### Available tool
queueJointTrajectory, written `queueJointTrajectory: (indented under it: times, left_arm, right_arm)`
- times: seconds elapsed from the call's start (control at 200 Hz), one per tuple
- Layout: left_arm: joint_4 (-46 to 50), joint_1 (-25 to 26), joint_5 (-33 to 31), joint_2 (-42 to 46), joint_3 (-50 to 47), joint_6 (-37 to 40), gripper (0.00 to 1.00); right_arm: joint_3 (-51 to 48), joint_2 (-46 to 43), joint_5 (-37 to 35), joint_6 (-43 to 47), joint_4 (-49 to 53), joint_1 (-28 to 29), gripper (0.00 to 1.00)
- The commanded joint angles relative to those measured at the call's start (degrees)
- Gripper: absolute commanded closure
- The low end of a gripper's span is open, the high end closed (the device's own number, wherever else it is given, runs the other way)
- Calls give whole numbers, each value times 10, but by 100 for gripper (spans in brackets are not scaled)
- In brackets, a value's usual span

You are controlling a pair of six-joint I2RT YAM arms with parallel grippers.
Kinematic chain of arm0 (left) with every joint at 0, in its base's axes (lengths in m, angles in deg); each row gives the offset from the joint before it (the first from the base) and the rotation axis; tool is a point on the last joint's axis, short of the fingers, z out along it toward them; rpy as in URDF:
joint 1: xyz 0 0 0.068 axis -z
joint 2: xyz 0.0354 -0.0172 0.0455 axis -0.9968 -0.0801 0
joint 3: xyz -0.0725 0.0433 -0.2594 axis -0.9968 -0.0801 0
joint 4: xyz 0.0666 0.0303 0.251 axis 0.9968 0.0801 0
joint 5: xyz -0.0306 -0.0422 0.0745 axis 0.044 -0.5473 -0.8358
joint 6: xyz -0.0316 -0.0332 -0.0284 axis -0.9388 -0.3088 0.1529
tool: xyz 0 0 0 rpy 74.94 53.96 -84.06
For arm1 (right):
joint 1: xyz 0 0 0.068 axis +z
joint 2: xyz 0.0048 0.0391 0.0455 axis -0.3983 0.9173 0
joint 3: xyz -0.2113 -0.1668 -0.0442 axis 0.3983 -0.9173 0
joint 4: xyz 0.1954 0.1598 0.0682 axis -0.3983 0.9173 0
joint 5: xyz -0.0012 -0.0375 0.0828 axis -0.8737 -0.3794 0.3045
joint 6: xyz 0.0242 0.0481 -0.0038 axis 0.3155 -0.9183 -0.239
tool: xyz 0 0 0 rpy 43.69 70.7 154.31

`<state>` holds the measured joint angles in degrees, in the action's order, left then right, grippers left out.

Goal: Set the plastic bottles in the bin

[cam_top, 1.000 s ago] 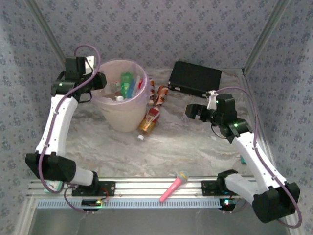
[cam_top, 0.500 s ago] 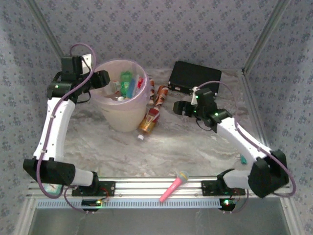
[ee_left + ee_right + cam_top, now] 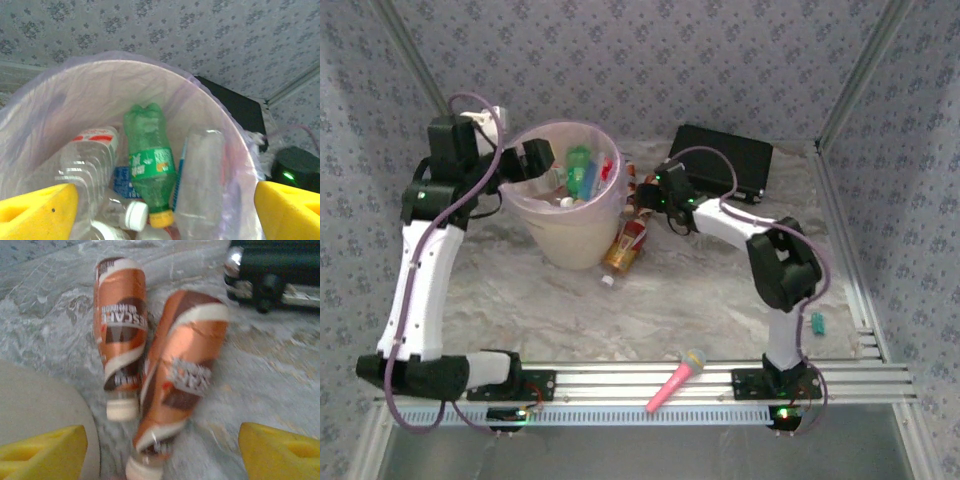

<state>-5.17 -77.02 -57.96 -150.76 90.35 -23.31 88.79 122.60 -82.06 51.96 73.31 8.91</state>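
The bin (image 3: 563, 232) stands at the back left with several plastic bottles inside. My left gripper (image 3: 534, 161) hangs open over its left rim. From the left wrist I look down on a green bottle (image 3: 150, 161), a clear one (image 3: 201, 181) and a red-labelled one (image 3: 91, 149), with nothing between the yellow fingertips (image 3: 37, 212). My right gripper (image 3: 648, 193) is open, low over two orange-brown bottles (image 3: 120, 332) (image 3: 186, 371) lying right of the bin. The nearer bottle's cap end lies between the fingers (image 3: 280, 452), untouched. A third, red-and-gold bottle (image 3: 626, 246) lies at the bin's foot.
A flat black case (image 3: 721, 160) sits at the back, just behind the right gripper. A pink toy microphone (image 3: 676, 380) rests on the front rail. A small green object (image 3: 815, 322) lies near the right edge. The bin's wall (image 3: 40, 405) is close on the right gripper's left.
The left gripper has gone from shut to open over the bin and risen slightly. The right arm has swung left across the table to the orange-brown bottles.
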Motion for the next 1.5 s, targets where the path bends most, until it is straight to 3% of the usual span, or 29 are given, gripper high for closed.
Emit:
queueJointTrajectory:
  times: [0.0, 0.255, 0.45, 0.62, 0.67, 0.695, 0.829, 1.004, 1.174, 1.349, 1.494]
  left_arm:
    - [-18, 5, 9, 40, -12, -11, 9]
    - [-10, 6, 2, 54, -7, -3, 9]
    - [-18, 6, 2, 55, -16, -4, 9]
    - [-27, 6, 5, 55, -23, -10, 9]
    - [-29, 6, 6, 54, -25, -13, 9]
    - [-30, 6, 6, 53, -26, -16, 9]
    - [-36, 6, 13, 46, -30, -30, 8]
    - [-55, 6, 72, 16, -20, -57, 6]
    - [-92, 8, 113, -1, -19, -115, 4]
    - [-98, 35, 152, -4, -5, -146, 1]
    - [-137, 91, 164, -4, -7, -166, 0]
  right_arm:
    - [73, 62, -42, -21, 44, 8, 14]
    - [147, 145, -69, -54, 96, 14, 13]
    - [147, 165, -62, -60, 102, 11, 21]
    - [139, 176, -54, -62, 97, 9, 37]
    - [131, 176, -57, -64, 92, 9, 48]
    - [124, 172, -59, -65, 87, 8, 52]
    - [95, 149, -66, -65, 74, 6, 53]
    - [57, 102, -73, -51, 62, 1, 60]
    - [-10, 15, -61, -32, 46, -17, 61]
    - [-96, -115, 18, 38, 31, -43, 62]
    - [-181, -233, 200, 62, 7, -88, 59]
